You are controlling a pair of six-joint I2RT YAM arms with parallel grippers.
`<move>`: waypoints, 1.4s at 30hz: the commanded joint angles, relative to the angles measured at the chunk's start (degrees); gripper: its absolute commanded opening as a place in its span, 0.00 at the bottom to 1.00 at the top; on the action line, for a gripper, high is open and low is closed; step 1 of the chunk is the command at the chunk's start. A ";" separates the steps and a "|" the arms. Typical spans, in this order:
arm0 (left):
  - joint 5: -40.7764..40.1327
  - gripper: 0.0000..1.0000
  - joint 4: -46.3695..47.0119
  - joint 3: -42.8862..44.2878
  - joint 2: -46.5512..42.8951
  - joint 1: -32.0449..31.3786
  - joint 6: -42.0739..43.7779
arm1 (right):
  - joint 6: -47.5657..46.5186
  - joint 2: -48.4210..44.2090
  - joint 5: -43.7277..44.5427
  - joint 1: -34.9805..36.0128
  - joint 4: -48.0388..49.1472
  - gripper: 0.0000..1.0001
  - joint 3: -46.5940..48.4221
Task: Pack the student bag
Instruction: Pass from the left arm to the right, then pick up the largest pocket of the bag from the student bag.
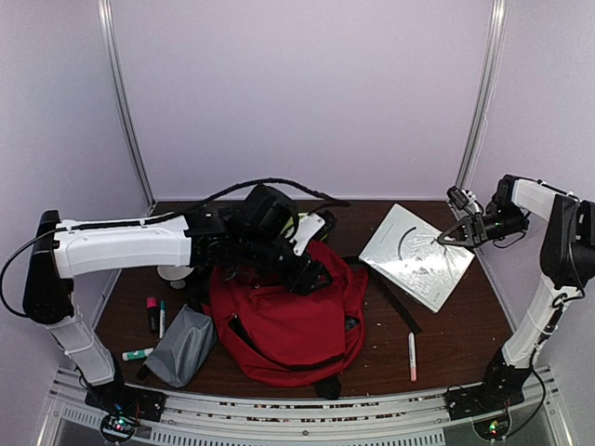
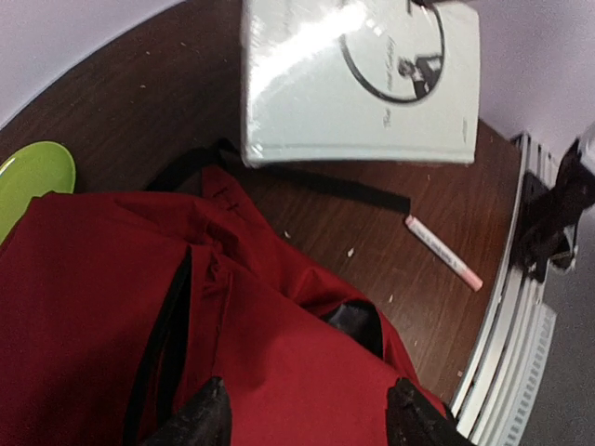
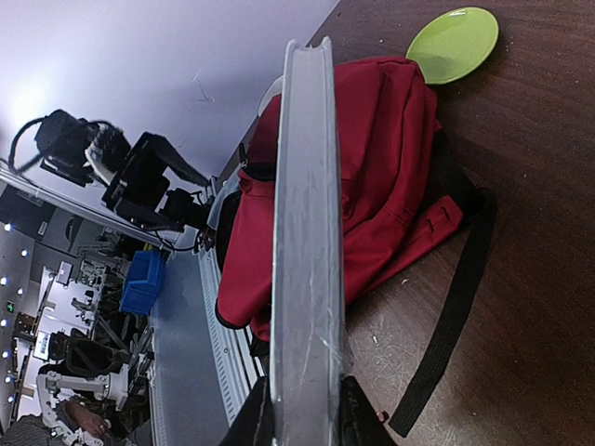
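The red student bag (image 1: pixel 284 325) lies flat at the table's middle. It fills the lower left of the left wrist view (image 2: pixel 139 325) and shows behind the book in the right wrist view (image 3: pixel 390 149). My left gripper (image 1: pixel 311 274) hovers over the bag's top, jaws open and empty (image 2: pixel 305 413), with red fabric between the tips. My right gripper (image 1: pixel 444 238) is shut on the edge of a white book wrapped in plastic (image 1: pixel 418 255), holding it tilted at the right of the bag. The book is seen edge-on in the right wrist view (image 3: pixel 305 232).
A pink-capped white marker (image 1: pixel 412 356) lies right of the bag. A grey pouch (image 1: pixel 181 346) and several markers (image 1: pixel 152 313) are at the left, and a green plate (image 2: pixel 33 177) is behind the bag. A black strap (image 1: pixel 395 302) trails from the bag under the book.
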 commanded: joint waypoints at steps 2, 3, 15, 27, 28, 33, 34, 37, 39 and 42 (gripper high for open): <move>-6.34 0.59 -12.35 1.94 -0.66 -7.20 14.29 | 7.60 -1.11 -3.39 0.44 -0.19 0.00 6.47; -6.51 0.58 -13.13 2.05 -0.67 -7.62 14.50 | 10.18 -1.16 -3.23 0.62 -0.12 0.00 8.10; -7.61 0.57 -13.73 3.08 -2.11 -9.16 14.13 | 73.47 -18.97 13.60 5.48 57.12 0.00 5.21; -14.13 0.61 -16.55 3.13 1.85 -19.66 14.85 | 70.87 -31.26 30.44 10.10 65.03 0.00 -12.88; -13.89 0.62 -16.52 3.30 2.54 -20.10 14.79 | 70.85 -32.87 32.37 10.29 65.29 0.00 -14.41; -15.32 0.63 -16.31 3.89 5.49 -21.44 15.92 | 67.54 -37.68 34.49 10.37 61.10 0.00 -17.15; -16.28 0.64 -16.26 4.05 6.28 -21.75 16.40 | 66.27 -38.09 34.40 10.36 58.97 0.00 -16.62; -18.67 0.65 -17.42 5.97 9.21 -22.75 17.89 | 64.02 -39.43 33.66 10.36 54.57 0.00 -16.27; -20.41 0.65 -18.43 7.40 11.24 -23.60 18.59 | 63.86 -39.93 32.84 10.36 53.36 0.00 -16.57; -26.58 0.65 -21.23 10.25 14.78 -24.69 18.88 | 64.32 -40.23 31.32 10.36 52.73 0.00 -16.83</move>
